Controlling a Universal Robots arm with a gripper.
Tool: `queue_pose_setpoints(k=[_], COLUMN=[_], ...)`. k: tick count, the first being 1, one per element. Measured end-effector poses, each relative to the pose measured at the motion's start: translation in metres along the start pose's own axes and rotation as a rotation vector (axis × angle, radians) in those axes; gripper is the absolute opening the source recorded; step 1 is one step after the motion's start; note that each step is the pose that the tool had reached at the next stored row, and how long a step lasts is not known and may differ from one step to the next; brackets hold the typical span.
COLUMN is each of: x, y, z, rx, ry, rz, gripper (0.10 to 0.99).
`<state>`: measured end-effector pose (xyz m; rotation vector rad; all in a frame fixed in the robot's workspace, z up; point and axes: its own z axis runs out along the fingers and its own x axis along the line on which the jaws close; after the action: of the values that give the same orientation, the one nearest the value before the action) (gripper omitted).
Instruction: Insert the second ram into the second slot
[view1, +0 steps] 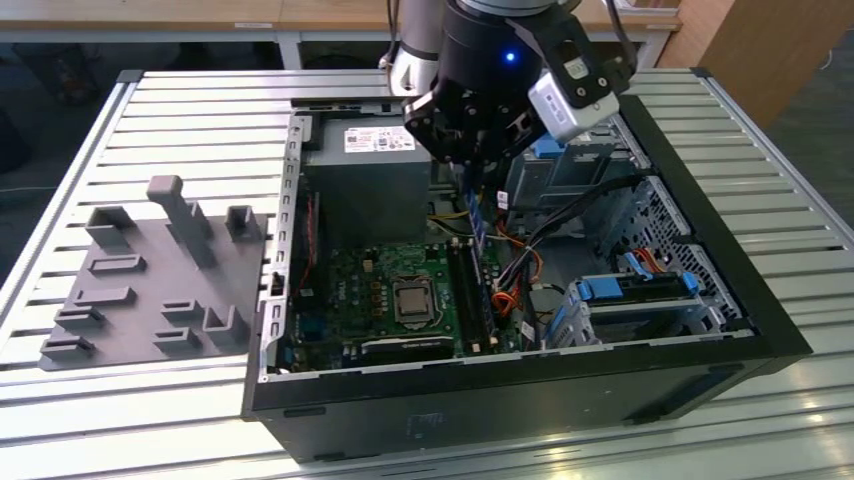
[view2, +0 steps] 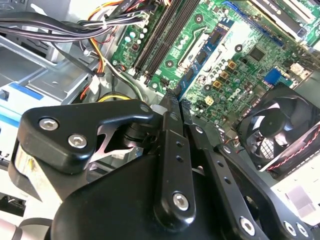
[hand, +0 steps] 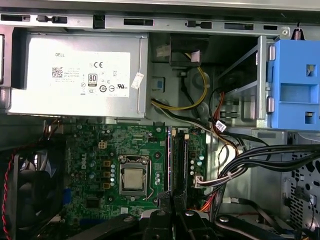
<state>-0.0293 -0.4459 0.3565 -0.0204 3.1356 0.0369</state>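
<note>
ram (view1: 477, 215) poised at the slots (view1: 463, 290), looks unseated
gripper (view2: 174, 100) clamped on ram, edge-down and parallel to slots, likely so it lines up with one

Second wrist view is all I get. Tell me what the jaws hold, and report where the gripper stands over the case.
Observer: In the exterior view the jaws are shut on the second ram, a thin blue stick hanging on edge below the gripper.
Operator: Place it against the slots.
Observer: The exterior view shows its lower end over the memory slots, at their end nearer the gripper. I cannot tell whether it touches them.
Operator: Say what lies past the slots.
Observer: In the first wrist view a silver power supply sits beyond the motherboard.
</note>
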Motion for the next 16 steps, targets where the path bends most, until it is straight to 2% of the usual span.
queue_pose_setpoints(k=[16], x=[0.0001], y=[-0.0003], z=[0.0065], rx=[0.0], ry=[0.0], rz=[0.0], gripper=[0.133])
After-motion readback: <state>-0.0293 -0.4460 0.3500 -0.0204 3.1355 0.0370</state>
